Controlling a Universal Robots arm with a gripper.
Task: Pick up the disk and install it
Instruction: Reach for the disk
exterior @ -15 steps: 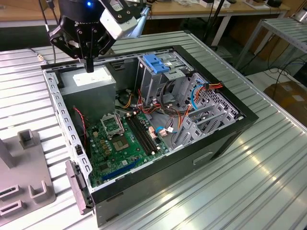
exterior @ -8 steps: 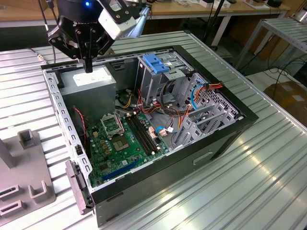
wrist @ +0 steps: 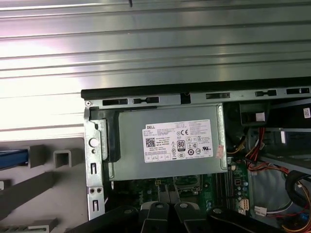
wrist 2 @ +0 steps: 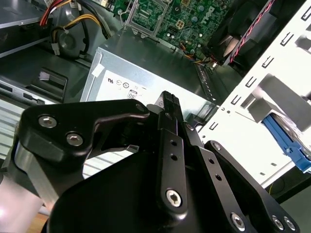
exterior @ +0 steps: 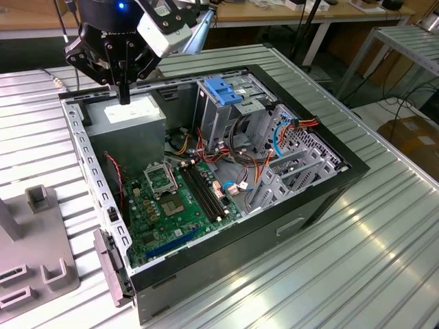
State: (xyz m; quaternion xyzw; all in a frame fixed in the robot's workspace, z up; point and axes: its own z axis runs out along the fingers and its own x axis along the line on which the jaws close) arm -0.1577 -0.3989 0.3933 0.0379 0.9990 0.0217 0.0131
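Gripper (exterior: 123, 94) hangs right over the power supply box (exterior: 127, 133), tips pointing down at its white sticker (exterior: 127, 110). We can't tell if the tips touch the box.

In the second wrist view the gripper (wrist 2: 169, 103) is drawn narrow, fingers (wrist 2: 168, 145) together with nothing between them. It carries nothing.

The disk is not in the case. From the power supply box (wrist: 165, 145), go past the perforated case side wall (wrist: 93, 170) that the box sits against. There a blue rail (wrist: 12, 158) lies on the grey fixture (wrist: 43, 194), well apart from the box. The second wrist view shows the same blue rail (wrist 2: 287, 144) beyond that wall. We read it as the disk's rail. The body and label are hidden, so orientation is not clear to us.

Other things, placed from the power supply box:
- The motherboard (exterior: 175, 199) is just beside it on the case floor.
- The metal drive cage (exterior: 219, 113) with the blue tab (exterior: 223, 89) stands near it, across a cable bundle (exterior: 188, 147).
- The grey fixture (exterior: 38, 267) sits outside the case on the wall side of the box.
- The open case (exterior: 288, 219) lies on the ribbed metal table (exterior: 384, 260).
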